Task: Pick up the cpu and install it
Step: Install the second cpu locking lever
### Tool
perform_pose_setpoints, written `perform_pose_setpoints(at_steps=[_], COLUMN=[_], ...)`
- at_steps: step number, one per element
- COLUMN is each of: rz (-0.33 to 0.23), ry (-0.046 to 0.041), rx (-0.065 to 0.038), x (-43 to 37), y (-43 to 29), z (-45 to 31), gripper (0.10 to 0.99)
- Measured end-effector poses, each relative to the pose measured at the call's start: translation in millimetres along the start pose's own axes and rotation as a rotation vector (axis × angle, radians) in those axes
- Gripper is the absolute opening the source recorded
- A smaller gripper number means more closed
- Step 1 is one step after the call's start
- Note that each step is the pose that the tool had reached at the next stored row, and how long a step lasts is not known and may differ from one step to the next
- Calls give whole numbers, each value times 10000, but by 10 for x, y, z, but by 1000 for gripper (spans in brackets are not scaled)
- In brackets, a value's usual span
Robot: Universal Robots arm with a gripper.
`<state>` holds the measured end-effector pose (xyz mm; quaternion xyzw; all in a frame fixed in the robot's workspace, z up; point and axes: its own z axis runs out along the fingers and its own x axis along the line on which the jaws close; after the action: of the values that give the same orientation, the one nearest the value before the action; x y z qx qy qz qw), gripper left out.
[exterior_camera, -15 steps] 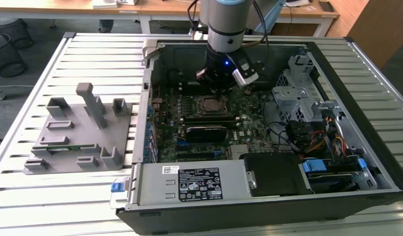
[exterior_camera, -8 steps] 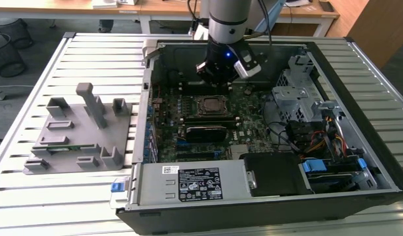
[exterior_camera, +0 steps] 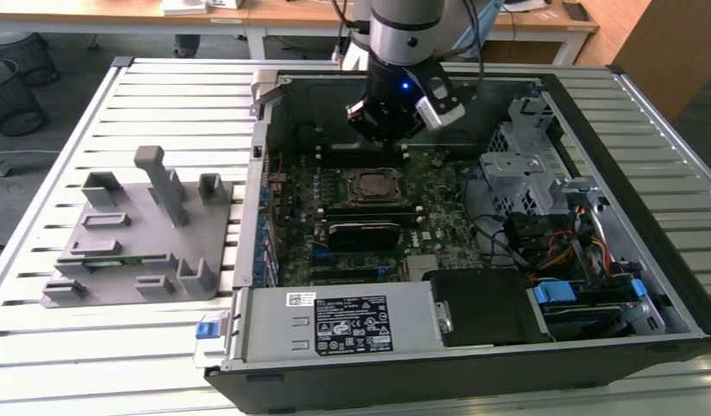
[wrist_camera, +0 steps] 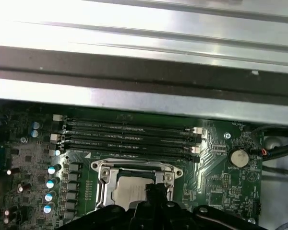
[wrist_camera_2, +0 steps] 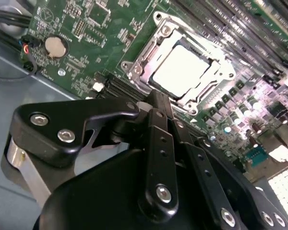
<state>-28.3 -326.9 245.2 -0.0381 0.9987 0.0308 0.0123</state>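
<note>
silvery-grey metal marks the cpu (wrist_camera_2: 181, 71), which lies flat inside the socket frame (wrist_camera_2: 134, 69) on the green motherboard (exterior_camera: 448, 195); its pale top also shows in the first wrist view (wrist_camera: 129, 191), partly hidden behind the hand. the hand (wrist_camera_2: 156, 103) hangs just above the far edge of the socket, black fingers (wrist_camera_2: 158, 143) drawn close together with nothing between them, their tips narrow and apart from the chip. in the exterior view the hand (exterior_camera: 385, 130) sits at the end of the grey arm (exterior_camera: 407, 30), over the far part of the open computer case (exterior_camera: 680, 303), with the socket (exterior_camera: 371, 185) just nearer than it. beside the socket run four long black memory slots (wrist_camera: 129, 136), parallel to one another and lying between the socket and the case wall. a round coin battery (wrist_camera_2: 55, 46) sits on the board well apart from the socket, with a thin red and black wire close beside it. a row of small blue-topped capacitors (wrist_camera: 50, 184) stands along one side of the socket. at the exterior view's left, on the slatted metal bench (exterior_camera: 171, 87), rests a grey parts holder (exterior_camera: 141, 230) with upright posts; a narrow green strip (exterior_camera: 101, 254) lies in one of its recesses. the case's power supply (exterior_camera: 332, 325) occupies the near edge, and coloured cables (exterior_camera: 564, 251) bunch at the exterior view's right.
</note>
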Motion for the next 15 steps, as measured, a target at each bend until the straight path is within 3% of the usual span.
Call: perform_pose_setpoints(at_steps=[10,15], rz=[1,16], ry=[27,250], rx=[-1,-18], x=[18,15], y=[-244,-305], z=[-16,-19], gripper=[106,106])
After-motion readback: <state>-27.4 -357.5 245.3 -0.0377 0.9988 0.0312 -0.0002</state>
